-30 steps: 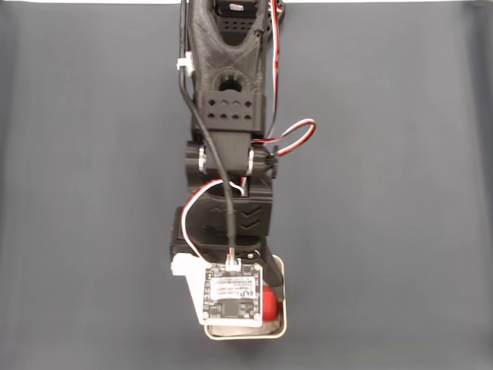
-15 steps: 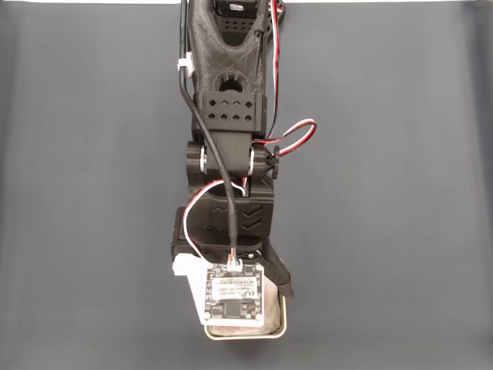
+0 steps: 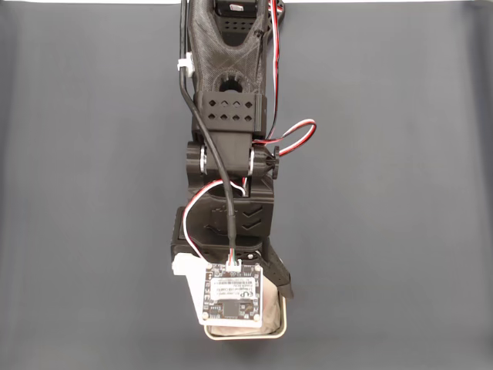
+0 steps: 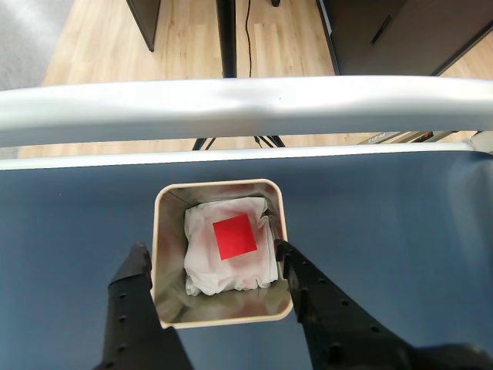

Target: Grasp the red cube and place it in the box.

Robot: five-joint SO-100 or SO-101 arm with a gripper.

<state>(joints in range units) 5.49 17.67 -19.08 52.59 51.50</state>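
Black two-finger gripper [image 4: 216, 262] spread wide and holding nothing, one finger outside each side wall of the small square silver-rimmed metal box [image 4: 166, 231] in the wrist view. Between and beyond the fingertips, resting free on the white wrinkly lining: small matte bright red cube [image 4: 234, 237], roughly centred, faces at a slight angle to the walls. Likely next: straight lift, no sideways drift, to avoid nudging the box.
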